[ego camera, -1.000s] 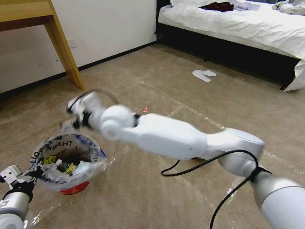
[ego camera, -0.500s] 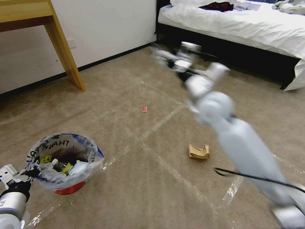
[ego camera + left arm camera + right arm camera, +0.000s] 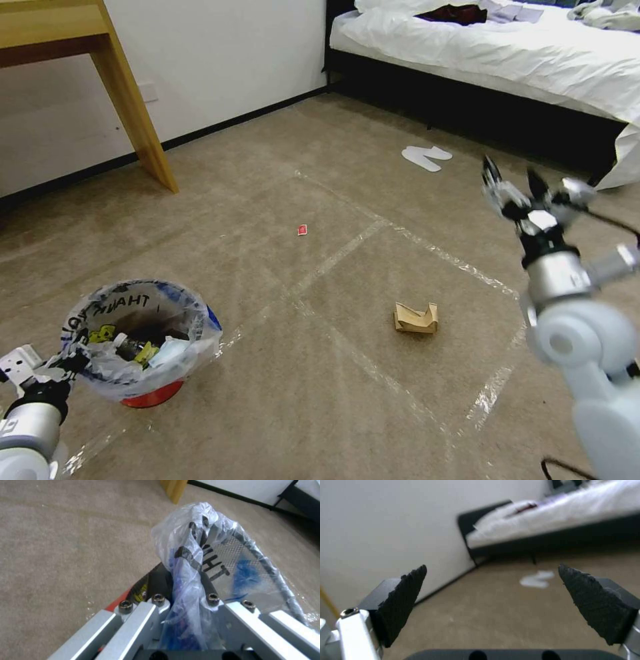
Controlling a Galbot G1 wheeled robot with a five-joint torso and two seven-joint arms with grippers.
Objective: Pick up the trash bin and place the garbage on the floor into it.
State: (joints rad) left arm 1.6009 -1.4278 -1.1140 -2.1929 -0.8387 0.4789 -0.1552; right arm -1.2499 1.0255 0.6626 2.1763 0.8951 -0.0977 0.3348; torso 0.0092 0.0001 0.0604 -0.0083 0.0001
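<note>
Left gripper clamped on the bag-lined rim of the red trash bin, bin sits low at the robot's left on the carpet, litter already inside. Right gripper raised at the right, fingers spread wide, nothing held, pointing toward the bed. Brown paper bag lies inside a tape square, small red wrapper farther off. White slippers near the bed.

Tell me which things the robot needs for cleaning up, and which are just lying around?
For the job:
bin, held at its rim by the left gripper
paper bag on the floor
red wrapper
right gripper, fingers open, raised

Just lying about:
slippers
bed
table leg
</note>
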